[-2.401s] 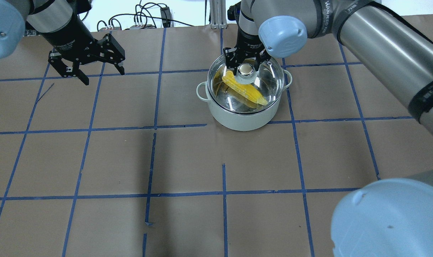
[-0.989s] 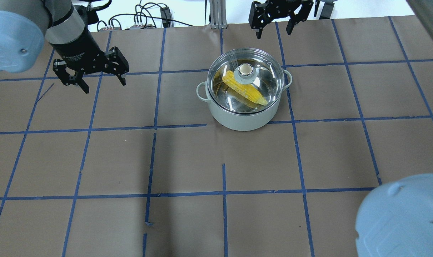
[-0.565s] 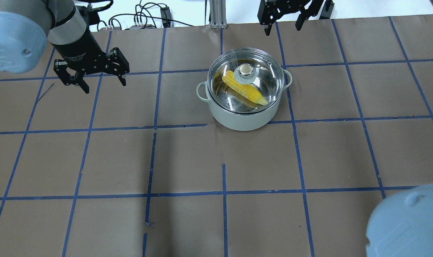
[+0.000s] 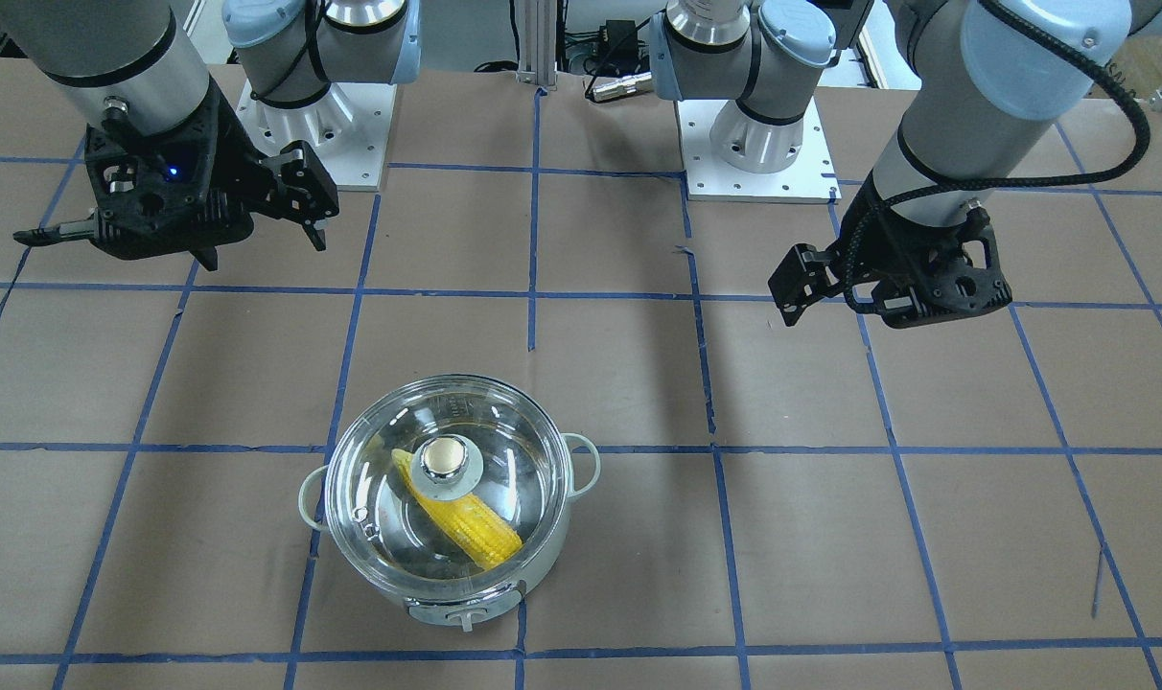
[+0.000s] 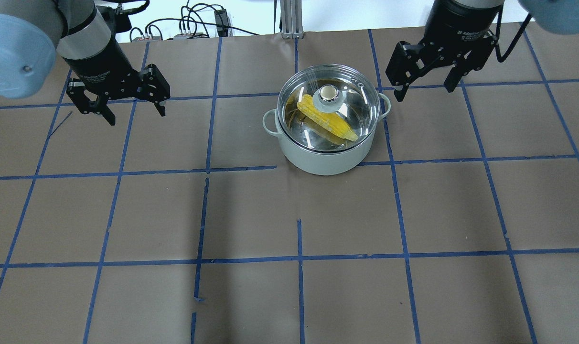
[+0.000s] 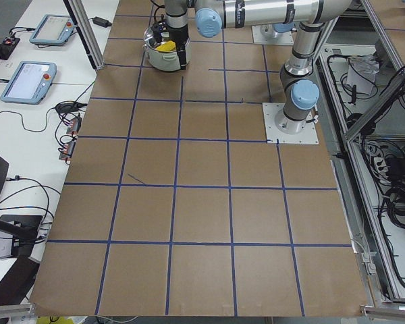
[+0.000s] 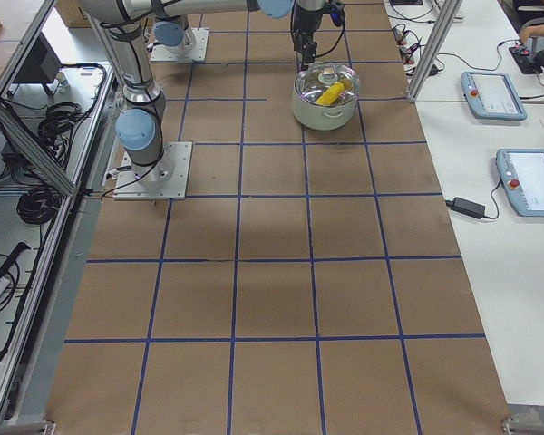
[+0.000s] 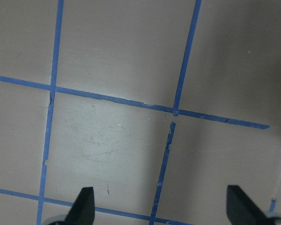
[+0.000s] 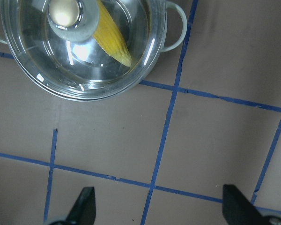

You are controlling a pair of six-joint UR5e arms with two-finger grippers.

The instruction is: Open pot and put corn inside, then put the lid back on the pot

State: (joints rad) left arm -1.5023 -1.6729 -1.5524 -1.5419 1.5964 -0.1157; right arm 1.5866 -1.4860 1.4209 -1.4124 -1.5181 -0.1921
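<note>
Overhead exterior is showing the pot [image 5: 327,160] sitting closed, the lid [image 5: 330,94] resting squarely on its rim, so the task is looking finished. With nothing left to hold, the left gripper [image 5: 136,114] and right gripper [image 5: 422,93] are hanging spread apart and empty, well clear on either side. The corn [image 5: 332,125] is lying slantwise inside.

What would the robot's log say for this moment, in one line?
corn: inside pot | lid: on pot | left gripper: open, empty | right gripper: open, empty, clear of lid | task: looks complete
</note>
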